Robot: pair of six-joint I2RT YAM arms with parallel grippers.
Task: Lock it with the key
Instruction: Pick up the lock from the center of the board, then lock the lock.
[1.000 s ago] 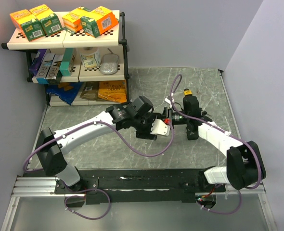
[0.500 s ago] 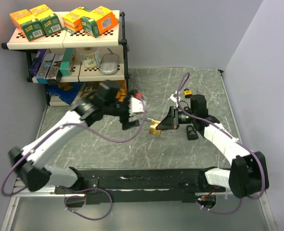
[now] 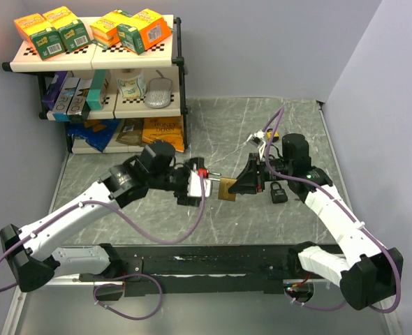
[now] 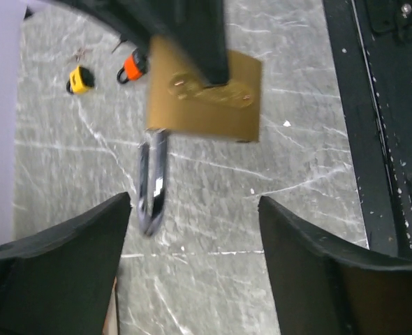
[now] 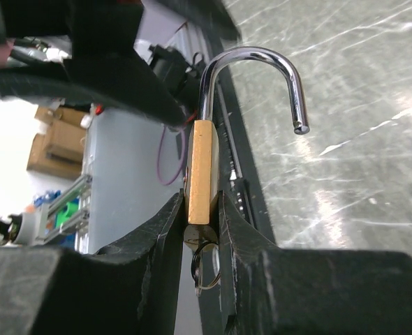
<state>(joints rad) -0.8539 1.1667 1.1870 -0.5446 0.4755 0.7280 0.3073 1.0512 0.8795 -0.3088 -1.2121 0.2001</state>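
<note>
A grey, white-veined stone-patterned table [image 3: 213, 118] is seen under two arms. One flat, rectangular brass padlock [image 5: 200, 171], its smooth chrome hooked shackle [image 5: 251, 59] sprung free at one end, is clamped edgewise in the right gripper [image 5: 199, 209] above the table's middle. The left gripper [image 4: 192, 209] is spread wide and empty just beside it. One small black padlock [image 3: 278, 194], one yellow padlock [image 4: 80, 79] and one orange padlock [image 4: 133, 68] are laid on the table.
</note>
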